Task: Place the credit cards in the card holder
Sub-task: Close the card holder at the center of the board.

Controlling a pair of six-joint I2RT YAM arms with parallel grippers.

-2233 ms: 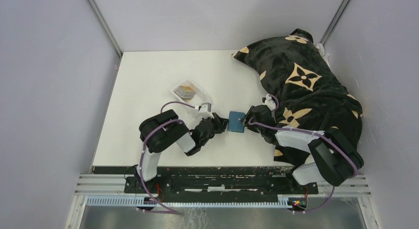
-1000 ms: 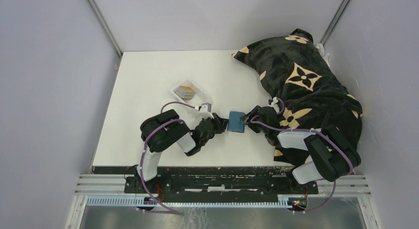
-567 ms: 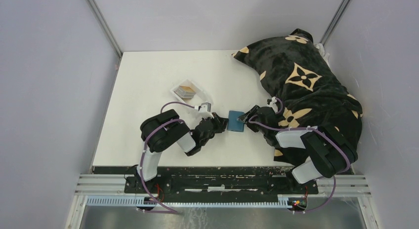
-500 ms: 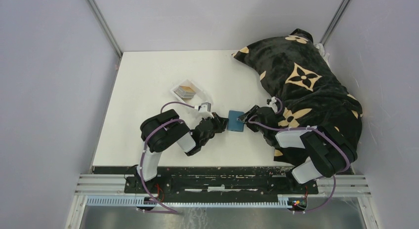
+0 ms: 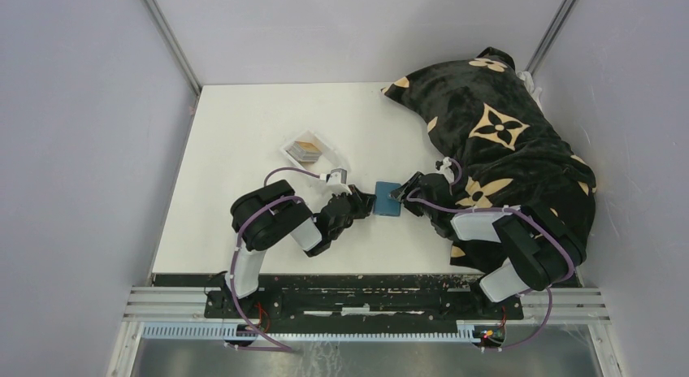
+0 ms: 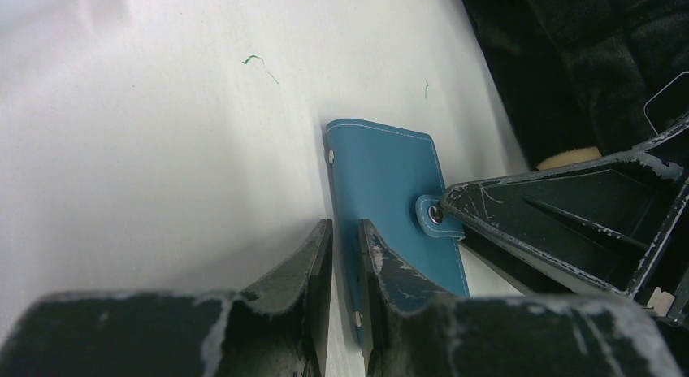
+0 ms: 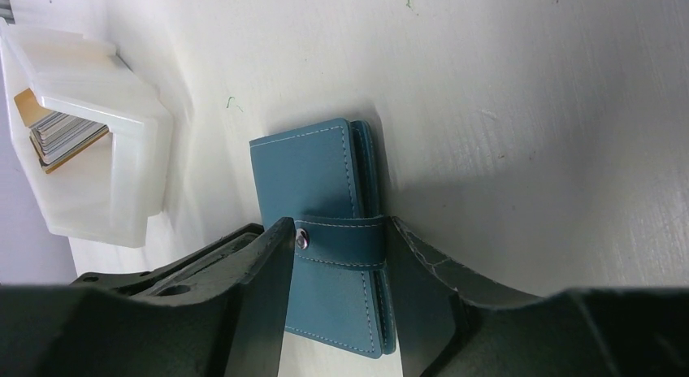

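The teal card holder (image 5: 387, 200) lies closed on the white table between both grippers, its snap tab (image 7: 345, 239) fastened. My left gripper (image 6: 345, 239) has its jaws nearly together, with the holder's (image 6: 382, 174) near edge in the narrow gap. My right gripper (image 7: 341, 231) stands open astride the tab, one fingertip at the snap and the other past the holder's (image 7: 309, 174) opening edge. The credit cards (image 7: 61, 133) are stacked in a clear tray (image 7: 106, 190), up and left of the holder in the top view (image 5: 306, 148).
A black blanket with tan flower prints (image 5: 496, 141) is heaped over the table's right side, right behind the right arm. The tray (image 5: 323, 162) sits close to the left wrist. Grey walls enclose the table.
The right gripper has edged slightly left onto the holder's tab and its jaws have narrowed a touch. The left gripper and the holder have stayed put.
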